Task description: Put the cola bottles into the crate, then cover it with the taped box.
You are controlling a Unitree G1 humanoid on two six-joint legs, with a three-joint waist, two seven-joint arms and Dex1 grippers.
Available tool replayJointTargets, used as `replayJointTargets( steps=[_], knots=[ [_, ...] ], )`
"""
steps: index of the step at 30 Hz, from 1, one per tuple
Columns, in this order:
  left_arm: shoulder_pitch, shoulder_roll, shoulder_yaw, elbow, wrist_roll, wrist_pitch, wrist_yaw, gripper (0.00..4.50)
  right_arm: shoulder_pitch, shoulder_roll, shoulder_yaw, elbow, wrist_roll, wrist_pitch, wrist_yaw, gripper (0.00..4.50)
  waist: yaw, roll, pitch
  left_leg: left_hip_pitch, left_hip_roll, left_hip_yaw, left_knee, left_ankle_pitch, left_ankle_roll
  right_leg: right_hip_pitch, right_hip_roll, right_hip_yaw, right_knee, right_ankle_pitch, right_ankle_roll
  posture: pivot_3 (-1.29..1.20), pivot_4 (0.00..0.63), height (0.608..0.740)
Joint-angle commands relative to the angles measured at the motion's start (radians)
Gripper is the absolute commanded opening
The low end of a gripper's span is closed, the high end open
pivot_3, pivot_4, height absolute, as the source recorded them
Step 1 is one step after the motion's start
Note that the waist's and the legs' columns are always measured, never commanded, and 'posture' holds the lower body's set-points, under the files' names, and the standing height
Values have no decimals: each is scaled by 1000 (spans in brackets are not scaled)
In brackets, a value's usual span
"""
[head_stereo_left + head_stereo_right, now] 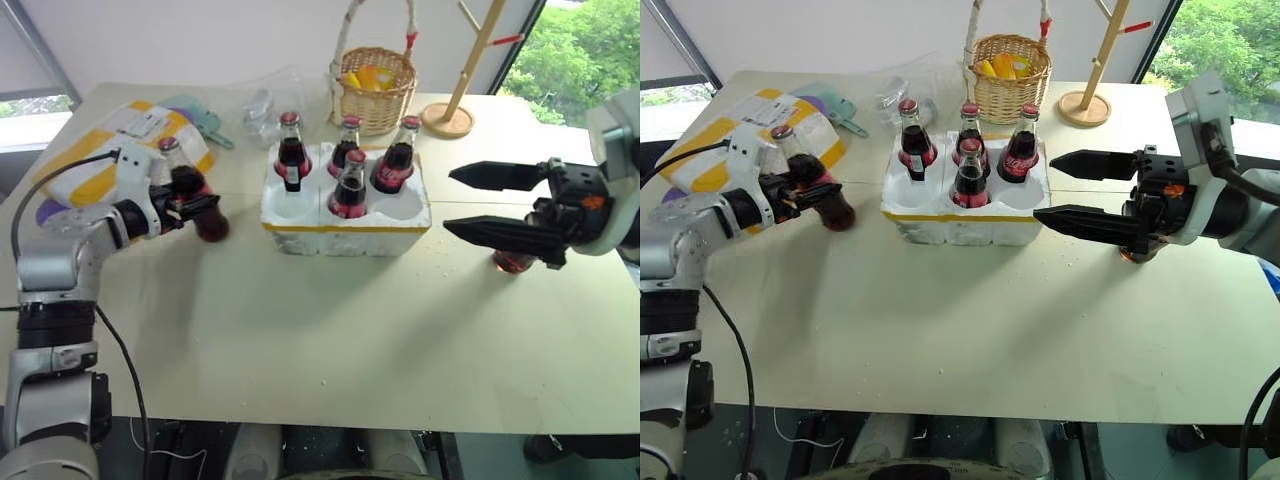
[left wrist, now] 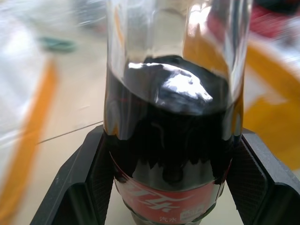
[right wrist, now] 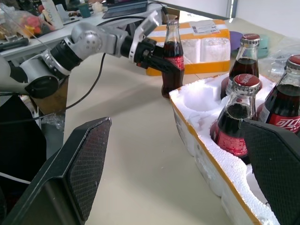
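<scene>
On pale counter (image 1: 300,330): white crate (image 1: 345,225) w/ 4 cola bottles (image 1: 349,186) in wells. Left claw (image 1: 190,210) clenched on 5th bottle (image 1: 188,190), tilted, left of crate, in front of taped box (image 1: 110,150). Right claw (image 1: 480,203) spread wide, holding nothing, right of crate.

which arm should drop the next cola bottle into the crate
Left, most likely. The left gripper is already closed around a cola bottle beside the crate, near its empty front-left well. The right gripper is open and holds nothing.
</scene>
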Motion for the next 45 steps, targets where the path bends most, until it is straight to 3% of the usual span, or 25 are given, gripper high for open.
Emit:
replayJointTargets(
  steps=[1, 5, 12, 19, 33, 35, 37, 43, 45],
  knots=[
    [-187, 51, -1, -70, -78, 119, -41, 2689, 1, -10, -47, -18, 12, -7, 0, 4500, 1, -1, 0, 0, 0, 0, 0, 0, 0, 0, 0, 0, 0, 0, 0, 0, 150, 740],
    [-347, -9, -43, 3, -78, 149, -31, 2689, 27, 4, -60, -38, 17, -7, -22, 4500, 3, 0, 0, 1, 0, 1, 0, 0, 0, 0, 0, 1, 0, 0, 0, 0, 150, 740],
    [-433, -127, -161, 106, -10, 34, -67, 2689, 51, 8, -84, -52, 30, -5, -57, 4500, 1, 0, 0, 1, 0, 2, 0, 0, 0, 0, 2, 1, 1, 0, 0, 0, 150, 740],
    [-321, -155, -339, 126, 165, -193, -120, 2689, 90, 10, -124, -74, 64, -1, -93, 4500, 7, 1, -1, 2, 0, 2, 0, 0, 0, 1, 2, 2, 1, 0, 0, 0, 150, 740],
    [-243, -196, -333, 89, 194, -202, -97, 2689, 104, 36, -110, -66, 43, -24, -115, 4500, 9, 1, 0, 1, 0, 2, 1, -1, 1, 0, 1, 2, 0, 0, 0, 0, 150, 740],
    [-229, -215, -325, 103, 203, -212, -76, 3743, 105, 38, -105, -64, 31, -27, -112, 4500, 9, 1, 0, 1, 0, 2, 1, -1, 1, 0, 1, 3, 0, 0, 0, 0, 150, 740],
    [-207, -227, -316, 94, 203, -220, -66, 4427, 110, 38, -98, -63, 10, -33, -110, 4500, 9, 1, 0, 1, 0, 2, 1, -1, 1, 0, 1, 3, 0, 0, 0, 0, 150, 740],
    [-146, -238, -224, 51, 150, -217, -44, 4427, 138, 46, -97, -51, -42, -41, -131, 4500, 8, 1, -1, 2, 0, 2, 1, -1, 1, 1, 1, 3, 1, 0, 0, 0, 150, 740],
    [-130, -223, -127, 0, 52, -158, -63, 4427, 188, 59, -119, -61, -63, -41, -157, 4500, 7, 1, -1, 2, 0, 2, 1, -1, 1, 0, 1, 3, 1, 0, 0, 0, 150, 740]
  ],
)
